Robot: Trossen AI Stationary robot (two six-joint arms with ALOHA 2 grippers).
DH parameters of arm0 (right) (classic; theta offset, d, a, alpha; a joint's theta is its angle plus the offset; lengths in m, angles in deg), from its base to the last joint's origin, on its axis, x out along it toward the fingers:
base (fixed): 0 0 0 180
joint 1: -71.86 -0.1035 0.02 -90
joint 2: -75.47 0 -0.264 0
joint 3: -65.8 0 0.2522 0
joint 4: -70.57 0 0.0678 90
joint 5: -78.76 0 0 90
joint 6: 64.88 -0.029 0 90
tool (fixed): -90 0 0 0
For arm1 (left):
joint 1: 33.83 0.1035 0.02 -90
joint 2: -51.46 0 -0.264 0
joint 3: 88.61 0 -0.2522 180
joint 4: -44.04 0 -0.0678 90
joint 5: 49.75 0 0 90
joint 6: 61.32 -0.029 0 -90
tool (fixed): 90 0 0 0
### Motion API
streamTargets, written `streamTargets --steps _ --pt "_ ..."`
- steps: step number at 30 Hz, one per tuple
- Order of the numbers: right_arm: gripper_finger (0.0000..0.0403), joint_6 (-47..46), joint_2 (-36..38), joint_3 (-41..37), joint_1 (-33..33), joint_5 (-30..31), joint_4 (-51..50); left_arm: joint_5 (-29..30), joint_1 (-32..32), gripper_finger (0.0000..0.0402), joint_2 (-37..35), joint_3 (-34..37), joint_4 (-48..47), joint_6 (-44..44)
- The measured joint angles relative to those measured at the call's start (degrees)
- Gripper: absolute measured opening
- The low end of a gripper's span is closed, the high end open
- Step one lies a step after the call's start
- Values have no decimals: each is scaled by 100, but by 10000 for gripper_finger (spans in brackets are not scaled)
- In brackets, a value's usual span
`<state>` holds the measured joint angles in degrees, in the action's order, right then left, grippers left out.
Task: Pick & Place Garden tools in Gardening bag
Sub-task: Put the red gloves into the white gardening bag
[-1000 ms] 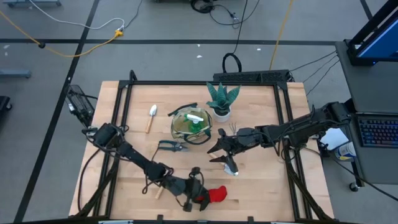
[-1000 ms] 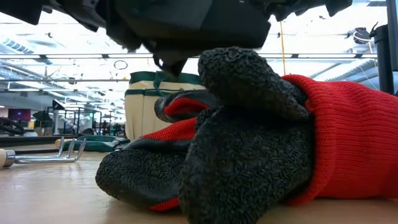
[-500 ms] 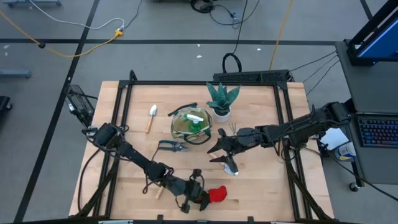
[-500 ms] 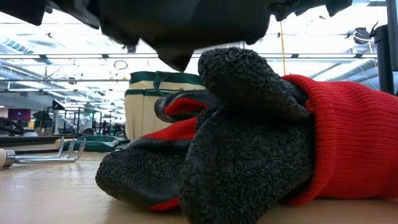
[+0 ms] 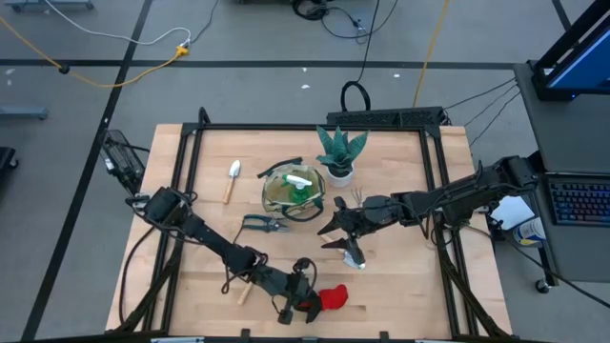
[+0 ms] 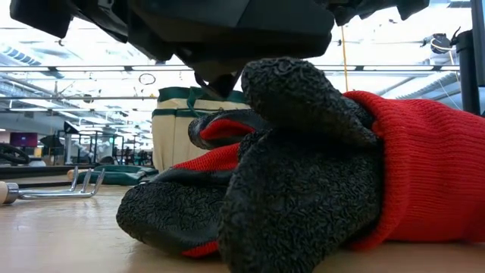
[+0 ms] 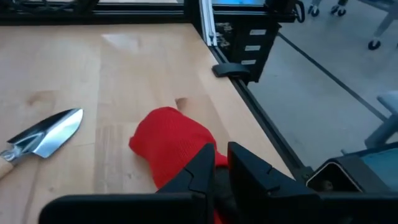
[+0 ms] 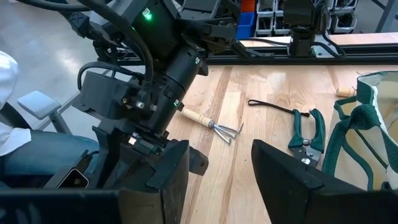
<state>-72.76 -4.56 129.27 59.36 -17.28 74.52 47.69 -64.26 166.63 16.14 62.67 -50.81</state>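
Observation:
A red-black glove (image 5: 332, 298) (image 6: 318, 167) lies on the table near the front edge. My left gripper (image 5: 307, 305) (image 7: 221, 165) is at its left end, nearly shut above it. The gardening bag (image 5: 286, 200) (image 6: 178, 129) stands mid-table with a green spray bottle (image 5: 300, 191) inside. My right gripper (image 5: 330, 227) (image 8: 233, 168) hangs open to the right of the bag, touching nothing. A trowel (image 5: 355, 253) (image 7: 46, 134) lies flat just nearer than it. Pruning shears (image 5: 262, 225) (image 8: 308, 134), a rake (image 8: 217, 127) (image 6: 68, 188) and a second trowel (image 5: 232, 179) lie flat on the table's left half. My left gripper hovers over the glove's end nearest the arm (image 7: 217, 158) with nothing between its two fingers (image 7: 202, 171); the fingers themselves hide the exact spot. They come from the table's left, slanting a little downward. The glove rests on the table, its red cuff (image 7: 168, 140) beyond the fingertips.
A teal spiky plant in a white pot (image 5: 340, 154) stands behind and to the right of the bag. The dark frame rail (image 7: 261, 118) runs along the table's right edge. Bare wood lies between the glove and the bag.
My left gripper has turned a little at the wrist over the glove without shifting its place. The glove lies as it did before. My right gripper has kept still.

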Motion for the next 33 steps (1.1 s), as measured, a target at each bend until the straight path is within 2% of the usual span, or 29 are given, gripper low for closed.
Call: streamTargets --steps 10,18,24,29,33 --pt "167 0 0 0 0 -17 0 621 -121 47 0 0 272 -1013" --pt "167 0 0 0 0 -20 2 793 -172 47 0 0 367 -760" --pt "167 -36 0 0 0 -20 2 235 -122 47 0 0 364 -619" --pt "167 -39 0 0 0 -20 2 24 -103 49 0 0 317 -702" --pt "167 -41 0 0 0 -20 2 -3 -73 79 -1 0 286 -708"
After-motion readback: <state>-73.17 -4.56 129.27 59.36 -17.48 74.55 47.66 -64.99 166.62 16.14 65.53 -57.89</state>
